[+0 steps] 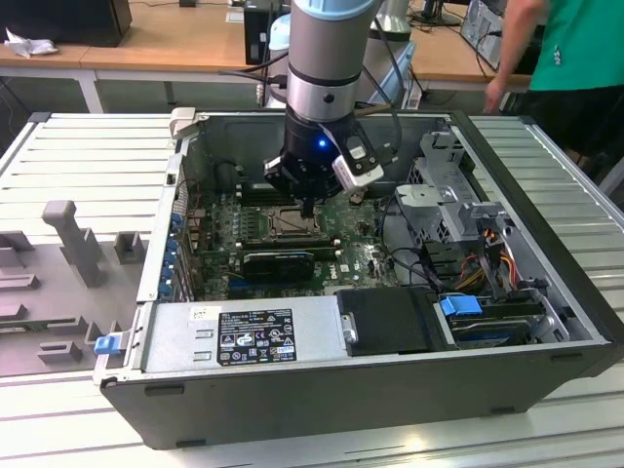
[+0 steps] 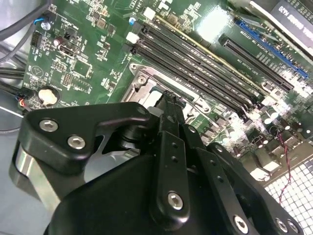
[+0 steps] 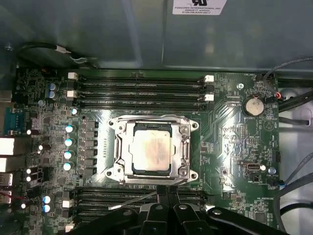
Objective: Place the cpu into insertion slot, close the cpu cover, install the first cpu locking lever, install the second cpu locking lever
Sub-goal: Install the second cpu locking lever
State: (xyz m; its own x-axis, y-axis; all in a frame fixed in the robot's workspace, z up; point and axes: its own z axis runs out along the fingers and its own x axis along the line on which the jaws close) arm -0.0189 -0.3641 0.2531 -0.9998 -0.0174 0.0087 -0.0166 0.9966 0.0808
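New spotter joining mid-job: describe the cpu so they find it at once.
In the first wrist view, find the green motherboard; at its centre sits the cpu cover, a metal frame. Inside its window lies the cpu, a flat silver-grey square, unlike the long black memory slots on either side.

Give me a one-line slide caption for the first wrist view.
Chip seated in its socket under the closed metal cover, pincer poised at the socket's edge.

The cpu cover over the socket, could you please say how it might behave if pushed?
The cpu cover looks like thin metal, so probably stiff yet bendable. It lies flat around the cpu, so a push likely meets firm resistance. Its glossy surface may be slippery.
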